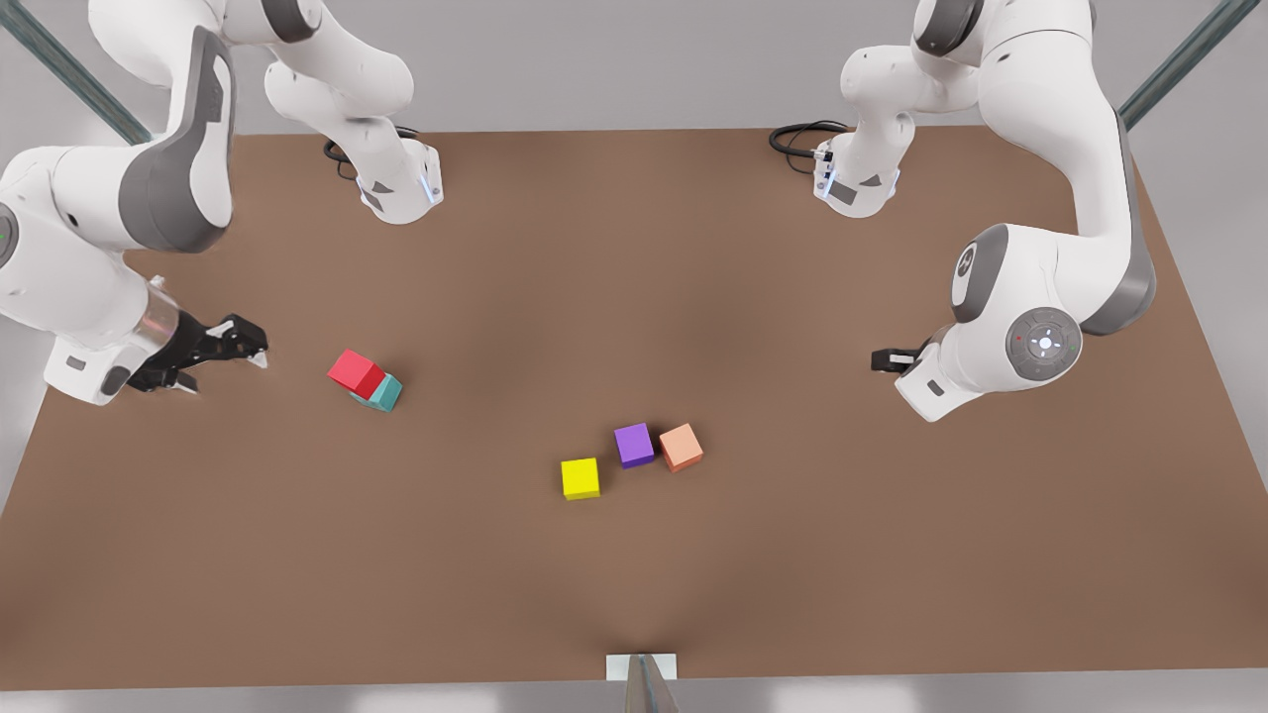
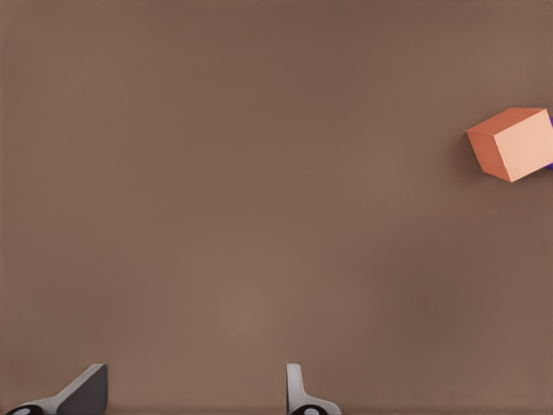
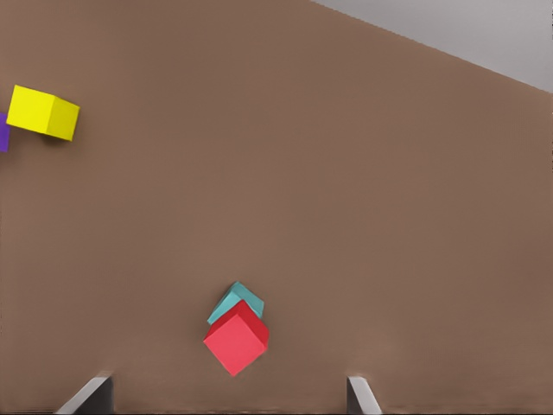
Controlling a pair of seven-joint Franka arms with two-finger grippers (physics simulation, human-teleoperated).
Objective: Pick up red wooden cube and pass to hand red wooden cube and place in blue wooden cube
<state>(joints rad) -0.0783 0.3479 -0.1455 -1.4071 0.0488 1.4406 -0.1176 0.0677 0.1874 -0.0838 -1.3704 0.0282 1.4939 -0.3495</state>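
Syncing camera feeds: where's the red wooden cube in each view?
Front view: red wooden cube toward the left, stacked on the blue wooden cube.
Right wrist view: low centre, on the blue cube.
Left wrist view: not in it.
Shared landmark: brown table.

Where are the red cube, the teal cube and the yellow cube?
red wooden cube (image 1: pixel 356 371), front view, on its top face.
blue wooden cube (image 1: pixel 386 394), front view, on the teal part showing from under the red one.
yellow cube (image 1: pixel 581 477), front view, on its top face.
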